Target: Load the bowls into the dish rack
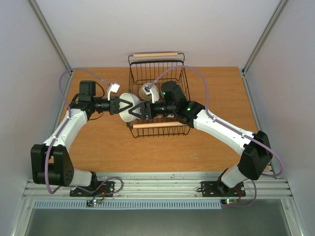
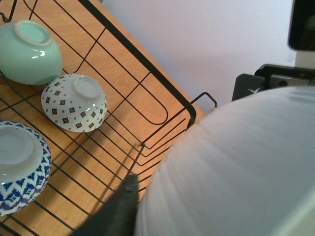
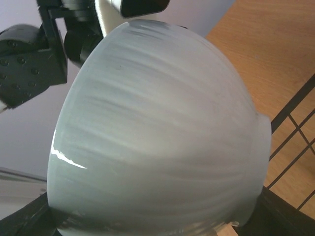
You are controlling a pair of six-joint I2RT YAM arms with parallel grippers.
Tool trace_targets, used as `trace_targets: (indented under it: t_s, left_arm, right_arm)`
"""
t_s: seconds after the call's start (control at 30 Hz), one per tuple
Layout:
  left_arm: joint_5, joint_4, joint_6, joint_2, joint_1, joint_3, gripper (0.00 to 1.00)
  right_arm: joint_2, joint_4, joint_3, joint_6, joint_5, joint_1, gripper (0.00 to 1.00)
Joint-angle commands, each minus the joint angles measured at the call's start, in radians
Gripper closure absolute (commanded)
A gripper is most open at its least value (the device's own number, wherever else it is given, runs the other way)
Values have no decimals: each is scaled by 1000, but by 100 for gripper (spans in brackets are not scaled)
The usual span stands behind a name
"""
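1. Plain whitish round ceramic bowl (image 1: 129, 112) is held in the air at the left rim of the black wire dish rack (image 1: 131, 73), above the wooden table (image 1: 98, 147).
2. Right gripper (image 1: 138, 110): its fingers (image 3: 24, 221) are clamped on either side of this bowl, near the rim.
3. Left gripper (image 1: 124, 104): one dark finger (image 2: 123, 206) lies against the bowl and the other is hidden, so I cannot tell its grip.
4. Inside the rack, upside down: pale green bowl (image 2: 27, 51), white bowl with dark dots (image 2: 74, 102), blue-patterned bowl (image 2: 19, 167).

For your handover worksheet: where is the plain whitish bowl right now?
In the top view, the plain whitish bowl is off the table between the left tool and the right tool, at the dish rack's left rim near its front handle.
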Motion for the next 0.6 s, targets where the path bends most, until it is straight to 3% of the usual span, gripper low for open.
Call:
trace_targets:
  t_s: [0.0, 0.07, 0.2, 0.4, 0.57]
  left_arm:
    - [20, 13, -3, -20, 5, 29, 52]
    - [-83, 16, 7, -48, 4, 24, 30]
    - [-237, 76, 3, -116, 5, -20, 14]
    - [-323, 113, -8, -160, 5, -42, 8]
    - [-301, 105, -12, -144, 5, -38, 8]
  right_arm:
    - [-48, -64, 12, -106, 54, -6, 99]
    - [-66, -136, 39, -148, 141, -6, 99]
    - [-61, -341, 146, -242, 364, -7, 99]
    - [56, -601, 326, -386, 594, -14, 99]
    - [206, -782, 486, -445, 643, -27, 99]
